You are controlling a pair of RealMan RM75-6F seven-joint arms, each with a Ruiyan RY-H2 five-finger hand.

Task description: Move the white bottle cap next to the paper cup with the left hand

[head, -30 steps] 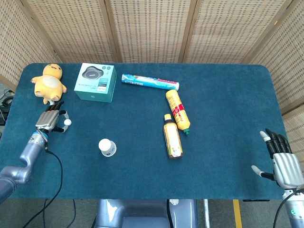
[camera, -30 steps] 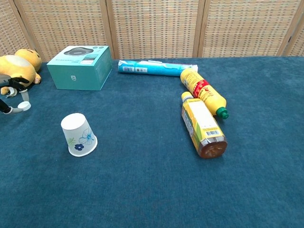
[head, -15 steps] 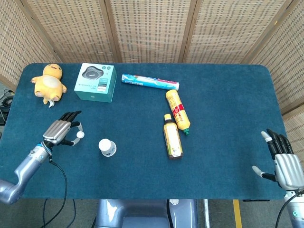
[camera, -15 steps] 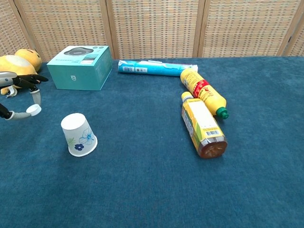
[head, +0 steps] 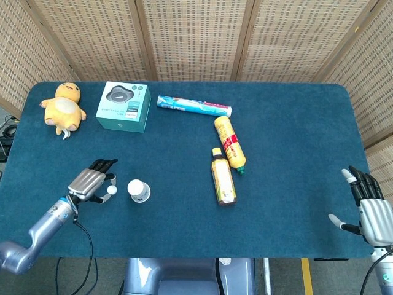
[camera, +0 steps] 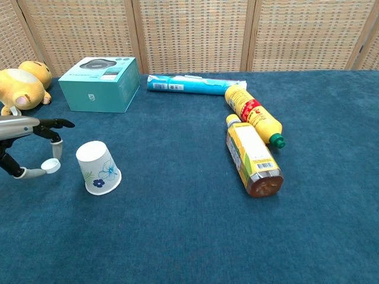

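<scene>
A small white bottle cap [head: 112, 190] [camera: 53, 166] is pinched between the thumb and a finger of my left hand [head: 92, 182] [camera: 26, 142], just left of the paper cup. The paper cup [head: 139, 190] [camera: 98, 168] is white with a blue flower print and stands upside down on the blue table. The cap hangs close to the cup's left side, slightly above the cloth. My right hand [head: 371, 212] is at the table's front right corner with its fingers spread and nothing in it; the chest view does not show it.
A yellow plush toy [head: 63, 108] and a teal box [head: 123, 106] lie at the back left. A blue tube [head: 193, 106] and two yellow bottles [head: 229, 142] [head: 223, 176] lie near the middle. The table's front edge [head: 184, 255] runs close behind my left arm.
My left hand has carried the cap from beside the plush toy to the right and toward the front, ending just left of the cup. The right hand has barely moved.
</scene>
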